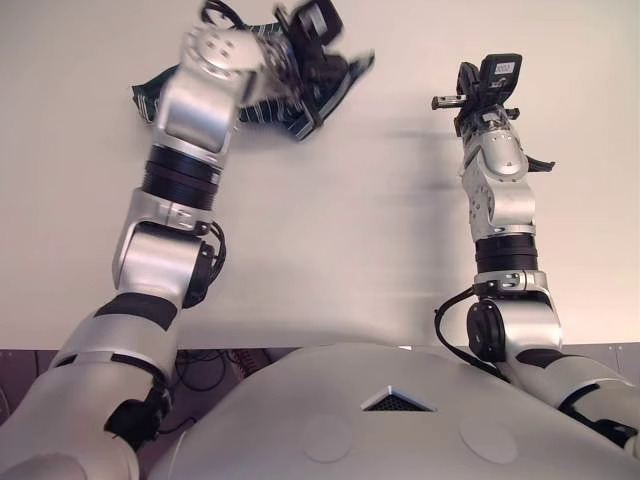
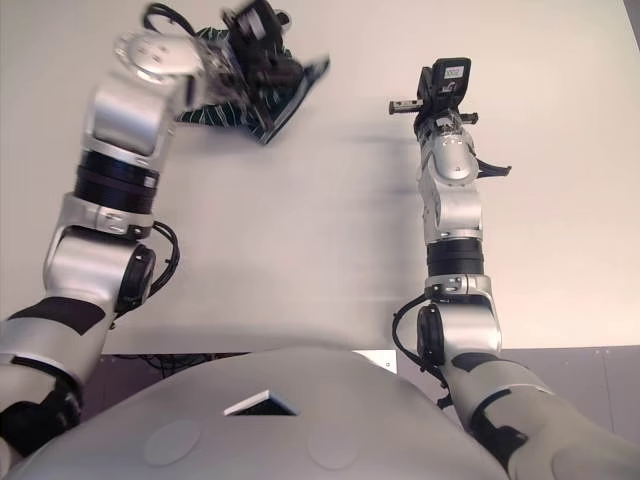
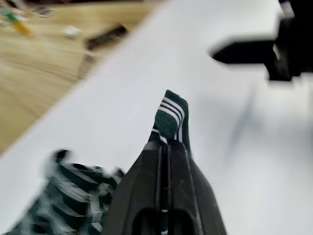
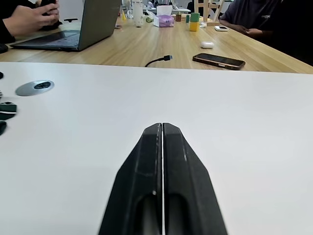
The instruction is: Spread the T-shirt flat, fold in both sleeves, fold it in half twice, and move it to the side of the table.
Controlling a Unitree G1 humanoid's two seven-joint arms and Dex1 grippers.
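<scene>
The T-shirt (image 1: 290, 118) is dark green with white stripes and lies bunched at the far left of the white table (image 1: 340, 230). My left gripper (image 3: 168, 139) is shut on a striped edge of the T-shirt (image 3: 171, 115) and holds it lifted above the table, over the rest of the bunched cloth (image 3: 73, 196). My left arm hides much of the shirt in the eye views. My right gripper (image 4: 162, 128) is shut on nothing and hangs over bare table at the far right (image 1: 470, 100), well apart from the shirt.
A round grey cable grommet (image 4: 35, 87) is set in the table beyond my right gripper. Farther off stands a wooden table (image 4: 146, 49) with a laptop (image 4: 93, 22), a phone (image 4: 218, 60) and a cable. The table's near edge (image 1: 300, 345) runs close to my body.
</scene>
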